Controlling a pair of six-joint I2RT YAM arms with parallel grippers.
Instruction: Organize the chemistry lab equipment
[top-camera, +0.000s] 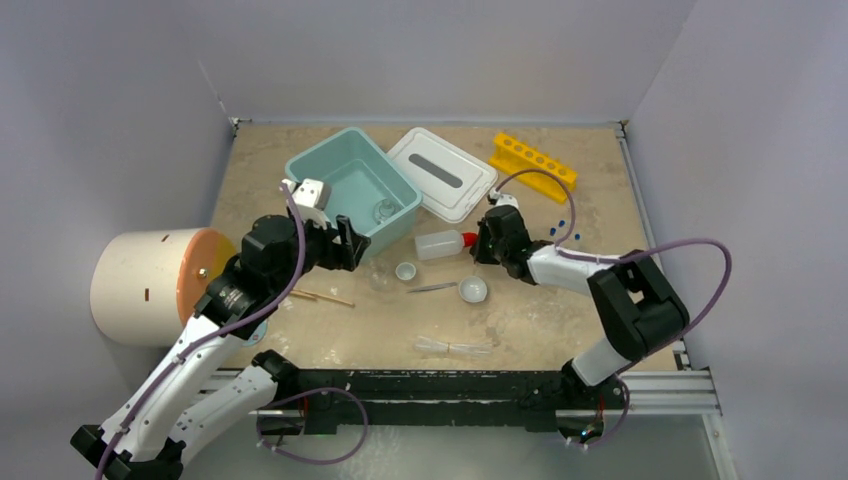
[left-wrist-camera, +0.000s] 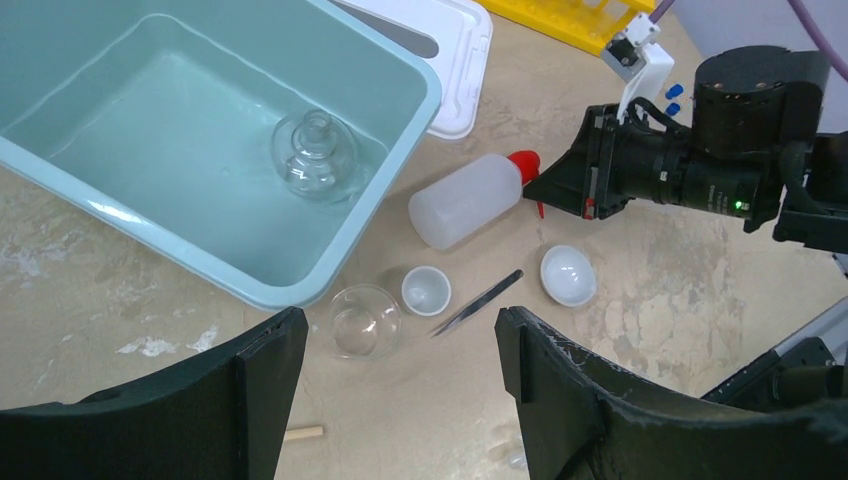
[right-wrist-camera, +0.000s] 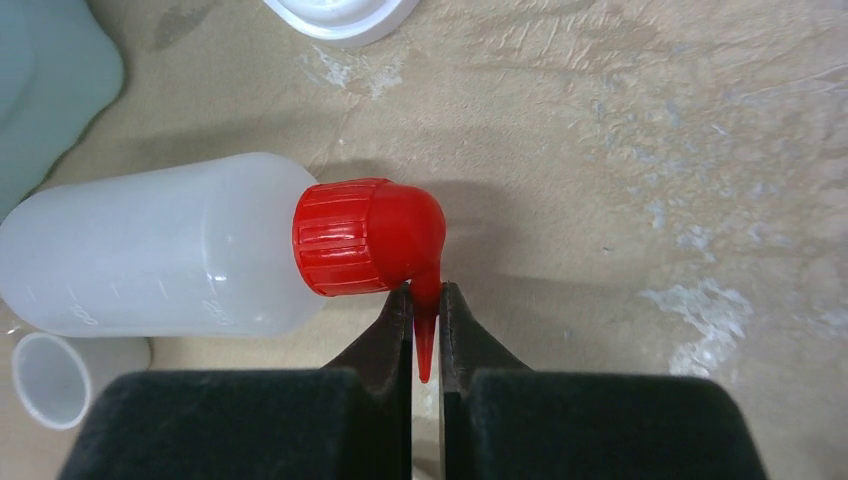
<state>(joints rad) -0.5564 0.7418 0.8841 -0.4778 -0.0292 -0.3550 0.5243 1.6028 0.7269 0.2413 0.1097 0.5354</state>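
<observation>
Where the clear squeeze bottle (right-wrist-camera: 160, 260) lies on its side on the worktop (right-wrist-camera: 640, 150), just in front of the teal tub (top-camera: 300, 165), the right hand (right-wrist-camera: 425, 300) is clamped on the thin spout of its red nozzle (right-wrist-camera: 370, 235), with 1 finger on each side of the tip. The bottle's base points toward the left arm's side and the nozzle toward the right arm's side.

The left hand (left-wrist-camera: 400, 390) hovers above the worktop at the tub's near corner. Its 2 fingers (left-wrist-camera: 265, 390) are spread wide apart with nothing held between them. Below that gap sit a clear glass dish (left-wrist-camera: 365, 320), a small white bowl (left-wrist-camera: 426, 290) just beside it, and the metal tweezers (left-wrist-camera: 478, 302) lying flat. Another white bowl (left-wrist-camera: 568, 275) rests past the tweezers' far end, near the right hand.

Inside the tub stands 1 clear glass piece (left-wrist-camera: 315, 155), perhaps a stopper or a small flask. The white lid (top-camera: 440, 172) lies just beside the tub, with a yellow rack (top-camera: 533, 165) further right and tiny blue pieces (top-camera: 560, 228) scattered in front of the rack. The wooden sticks (top-camera: 322, 297) lie beneath the left arm and the clear tubes (top-camera: 452, 347) lie near the front edge. A cream cylinder (top-camera: 140, 285) with an orange face sits at the far left.
</observation>
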